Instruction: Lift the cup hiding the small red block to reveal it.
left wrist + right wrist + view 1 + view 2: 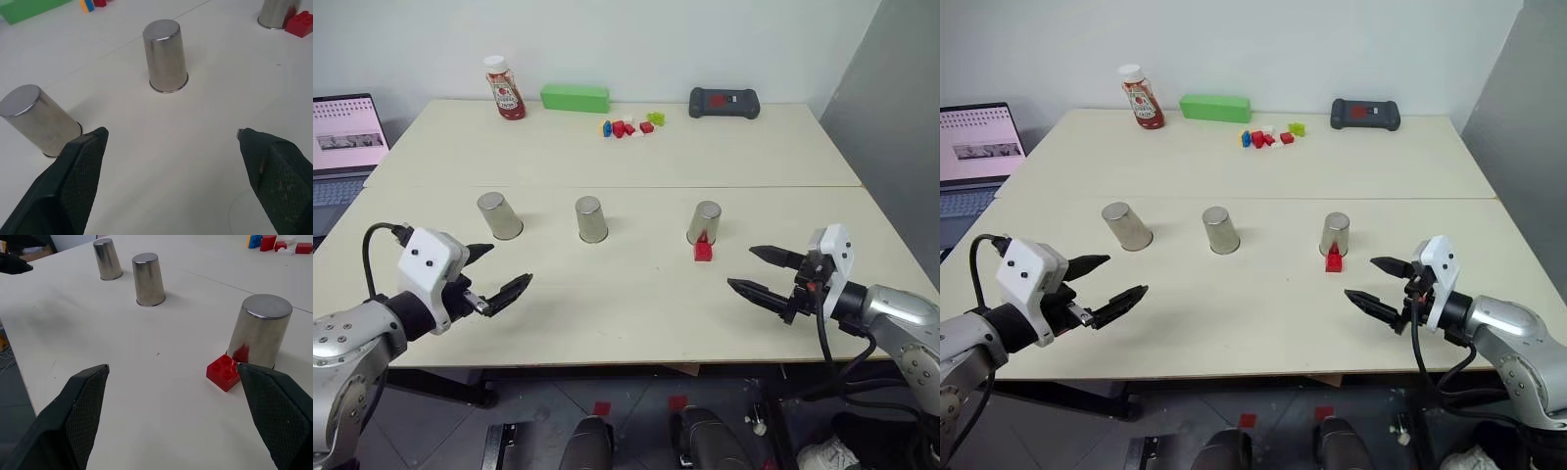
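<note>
The surface (607,313) in front of me is a pale top with a seam running across it just behind the row of cups. Its near edge lies close under both my arms; between that edge and the cups there is a broad bare strip, and another bare stretch between the cups and the things along the far edge.

Three metal cups stand upside down in a row, well apart from one another: the left cup (499,215), the middle cup (591,219) and the right cup (704,223). The small red block (703,251) sits in the open on the surface, just in front of the right cup and touching or nearly touching its rim; its red shows mirrored in the cup's side.

My left end effector (499,272) hangs over the near strip, in front of the left cup, its fingers spread wide, holding nothing and touching nothing. My right end effector (761,272) hangs over the near right part of the surface, beside and nearer than the block, fingers also wide apart and empty.

Along the far edge: a ketchup bottle (505,88), a green box (575,98), a cluster of coloured bricks (628,125) and a dark controller (724,102). A laptop (344,147) stands off the left edge.
</note>
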Tool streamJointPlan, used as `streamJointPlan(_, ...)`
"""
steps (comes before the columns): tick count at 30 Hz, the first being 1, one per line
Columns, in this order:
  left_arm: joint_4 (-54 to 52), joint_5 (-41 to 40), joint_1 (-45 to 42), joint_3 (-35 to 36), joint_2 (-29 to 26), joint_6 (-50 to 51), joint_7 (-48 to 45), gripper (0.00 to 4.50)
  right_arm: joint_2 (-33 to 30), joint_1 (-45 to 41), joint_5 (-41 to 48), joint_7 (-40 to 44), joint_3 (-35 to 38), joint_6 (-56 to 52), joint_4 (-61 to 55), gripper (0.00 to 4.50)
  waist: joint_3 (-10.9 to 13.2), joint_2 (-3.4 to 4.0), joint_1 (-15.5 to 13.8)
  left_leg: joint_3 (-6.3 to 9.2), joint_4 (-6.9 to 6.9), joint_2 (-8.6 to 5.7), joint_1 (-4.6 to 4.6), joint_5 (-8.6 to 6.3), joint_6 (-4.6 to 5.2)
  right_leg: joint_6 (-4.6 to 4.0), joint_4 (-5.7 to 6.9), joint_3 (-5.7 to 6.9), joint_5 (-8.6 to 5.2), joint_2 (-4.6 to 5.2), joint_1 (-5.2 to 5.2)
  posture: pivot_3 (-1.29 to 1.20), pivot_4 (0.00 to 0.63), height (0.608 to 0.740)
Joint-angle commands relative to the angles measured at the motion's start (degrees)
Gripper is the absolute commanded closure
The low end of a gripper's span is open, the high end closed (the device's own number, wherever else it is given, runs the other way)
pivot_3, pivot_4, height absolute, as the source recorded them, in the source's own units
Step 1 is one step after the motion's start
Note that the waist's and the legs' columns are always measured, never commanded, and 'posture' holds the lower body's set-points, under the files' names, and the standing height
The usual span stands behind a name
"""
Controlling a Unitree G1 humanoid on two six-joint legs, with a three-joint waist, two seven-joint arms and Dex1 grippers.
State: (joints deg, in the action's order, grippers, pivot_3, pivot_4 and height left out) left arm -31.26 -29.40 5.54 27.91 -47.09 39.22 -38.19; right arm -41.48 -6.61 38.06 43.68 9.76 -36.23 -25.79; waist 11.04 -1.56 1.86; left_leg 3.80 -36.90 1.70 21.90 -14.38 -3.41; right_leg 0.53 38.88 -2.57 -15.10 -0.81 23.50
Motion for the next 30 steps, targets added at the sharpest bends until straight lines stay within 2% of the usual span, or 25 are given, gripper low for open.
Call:
streamJointPlan(1, -2.0, -0.1, -0.6, 0.7, -0.3, 0.0, 0.8, 0.00, 0.0, -1.6, -0.3, 0.5, 0.0, 1.0, -0.4, 0.07, 0.0, 0.00, 0.0, 0.00, 0.00, 0.00, 0.00, 0.00, 0.00, 0.00, 0.00, 0.00, 0.00, 0.00, 0.00, 0.00, 0.150, 0.740)
streamJointPlan(16, -3.4, 0.2, 1.4, -0.6, 0.8, -0.1, 1.2, 0.00, -1.4, 0.7, -0.3, 2.2, 0.8, 0.5, -1.8, 0.07, 0.0, 0.00, 0.0, 0.00, 0.01, 0.00, 0.01, 0.00, 0.00, 0.01, -0.01, 0.00, -0.01, 0.00, 0.01, 0.00, 0.150, 0.740)
streamJointPlan(30, -1.1, 0.7, -0.6, -2.3, 0.3, -1.9, 0.3, 0.00, -0.4, 0.5, -1.0, 1.3, 0.3, 1.1, -2.1, 0.07, 0.0, 0.00, 0.0, 0.00, 0.02, 0.00, 0.02, 0.00, 0.00, 0.01, -0.01, 0.01, -0.01, 0.00, 0.02, 0.00, 0.150, 0.740)
